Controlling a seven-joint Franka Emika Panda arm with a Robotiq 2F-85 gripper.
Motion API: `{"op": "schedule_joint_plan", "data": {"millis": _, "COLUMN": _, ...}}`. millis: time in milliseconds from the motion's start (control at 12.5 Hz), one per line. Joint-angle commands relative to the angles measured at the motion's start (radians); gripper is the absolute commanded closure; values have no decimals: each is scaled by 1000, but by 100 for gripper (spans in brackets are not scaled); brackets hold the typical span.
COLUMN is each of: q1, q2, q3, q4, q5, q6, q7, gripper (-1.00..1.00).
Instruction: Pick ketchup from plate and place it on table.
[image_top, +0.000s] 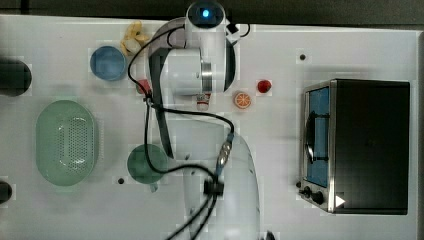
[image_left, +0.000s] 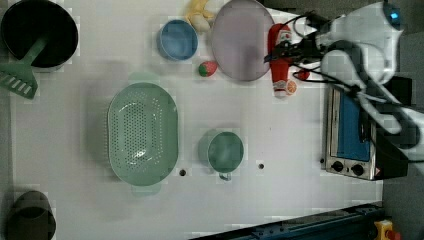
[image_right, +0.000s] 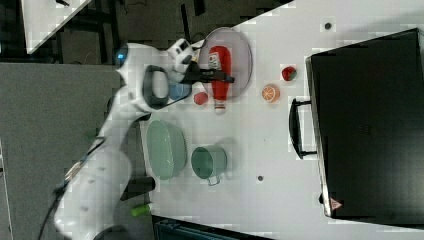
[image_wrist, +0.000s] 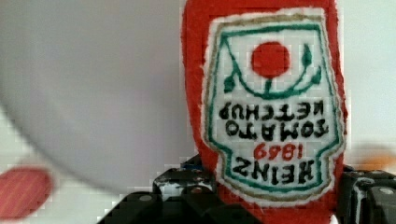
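Hand (image_wrist: 275, 196) level over the plate (image_right: 245, 50), fingers clamped around the ketchup (image_wrist: 271, 102).

The claw (image_right: 216, 76) grips the ketchup (image_right: 219, 75) across its middle. The bottle's red body overlaps the plate (image_right: 244, 52), its whitish cap end past the plate's rim, over the table (image_right: 260, 145). An orange slice (image_right: 270, 93) lies near the plate.

ketchup (image_left: 279, 60) – plate's (image_left: 235, 45) right edge, left view | orange slice (image_left: 291, 87) – beside cap
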Motion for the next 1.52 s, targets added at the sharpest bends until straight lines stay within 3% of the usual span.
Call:
{"op": "schedule_joint_plan", "data": {"millis": 80, "q1": -59, "q2": -237, "q3": 2, "q4": 15, "q5": 69, "q6": -123, "q7": -22, "gripper": -27}}
{"op": "schedule_joint_plan", "data": {"millis": 560, "q1": -149, "q2": -510, "q3": -11, "q4": -248, "q5": 82, "q6": -167, "q7": -22, "gripper": -27}}
{"op": "schedule_joint_plan", "data": {"millis": 960, "q1": -160, "q2": -671, "q3": -24, "q4": -545, "q5": 82, "q6": -87, "q7": -21, "gripper": -27}}
{"op": "schedule_joint_plan", "data": {"millis": 1280, "q1": -155, "q2": -663, "q3": -17, "q4": -752, "q5": 82, "q6": 144, "q7": -21, "gripper": -27}}
{"op": "schedule_joint_plan", "data": {"millis": 1520, "q1": -153, "q2": -588, "q3": -6, "q4": -797, "q5": 82, "q6": 212, "q7": -15, "gripper": -27}}
